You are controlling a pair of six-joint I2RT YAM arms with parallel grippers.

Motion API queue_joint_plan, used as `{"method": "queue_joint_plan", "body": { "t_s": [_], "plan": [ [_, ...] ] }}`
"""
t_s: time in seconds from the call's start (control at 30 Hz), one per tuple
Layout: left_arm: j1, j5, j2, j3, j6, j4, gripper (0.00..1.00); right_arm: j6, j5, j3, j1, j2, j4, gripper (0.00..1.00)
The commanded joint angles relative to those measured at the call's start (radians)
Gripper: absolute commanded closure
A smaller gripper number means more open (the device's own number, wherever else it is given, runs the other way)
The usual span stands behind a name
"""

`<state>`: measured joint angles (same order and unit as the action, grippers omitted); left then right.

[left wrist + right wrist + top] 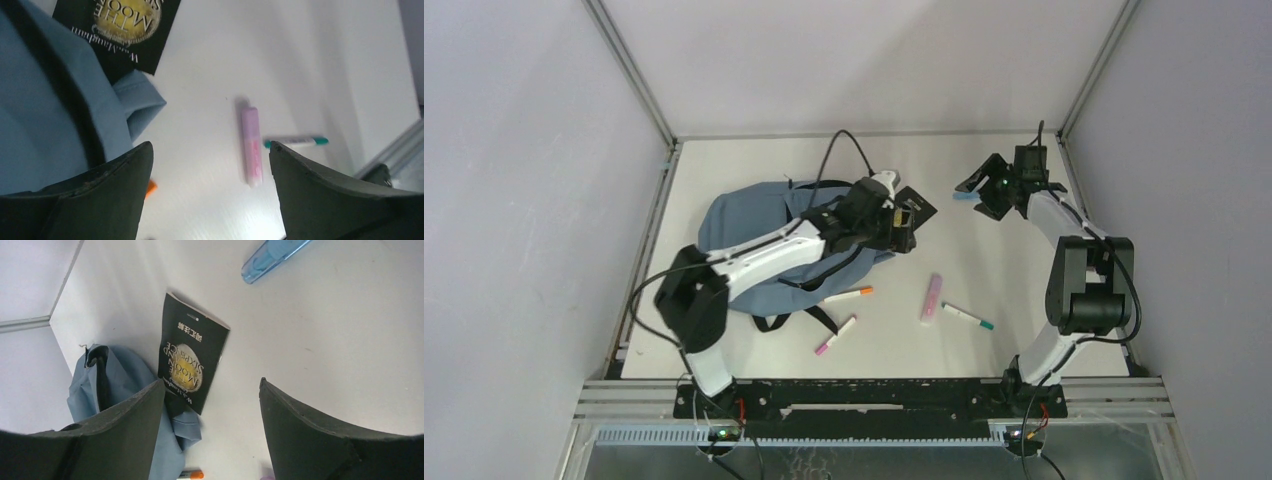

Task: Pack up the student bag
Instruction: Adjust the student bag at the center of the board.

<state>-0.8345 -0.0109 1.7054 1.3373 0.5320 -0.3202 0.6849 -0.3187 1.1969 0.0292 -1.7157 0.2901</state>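
Under the outstretched left arm [764,255], much of the bag [729,215] is hidden. It lies left of centre on the table [984,280], long axis left-right, straps toward the near edge. The left claw [210,150] gapes empty over its right edge beside a book [125,30]. The right claw [210,387], far right, gapes empty too.

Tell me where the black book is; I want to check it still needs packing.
In the top view the black book lies on the table just right of the student bag, beside the left gripper; one corner touches the bag's fabric.
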Motion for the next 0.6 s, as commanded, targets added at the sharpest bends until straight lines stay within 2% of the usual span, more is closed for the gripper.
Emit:
{"method": "queue_joint_plan", "body": {
  "t_s": [0.0, 0.1, 0.2, 0.33, 0.57],
  "plan": [
    [-0.005, 0.141, 0.131, 0.114, -0.008, -0.032, 0.09, -0.052, -0.040, -0.008, 0.012, 0.040, -0.027, 0.24],
    [0.041, 0.144, 0.154, 0.067, 0.018, -0.026, 0.09, -0.085, -0.057, 0.001, 0.001, 0.016, -0.044, 0.28],
    [0.107, 0.112, 0.154, 0.006, 0.038, -0.017, 0.09, -0.176, -0.038, 0.083, -0.042, -0.050, 0.014, 0.28],
    [0.142, 0.141, 0.160, -0.010, 0.022, -0.038, 0.08, -0.283, 0.035, 0.293, -0.128, -0.205, 0.135, 0.23],
    [0.175, 0.087, 0.146, 0.003, 0.023, -0.043, 0.09, -0.336, 0.096, 0.657, -0.181, -0.505, 0.308, 0.18]
  ]
}}
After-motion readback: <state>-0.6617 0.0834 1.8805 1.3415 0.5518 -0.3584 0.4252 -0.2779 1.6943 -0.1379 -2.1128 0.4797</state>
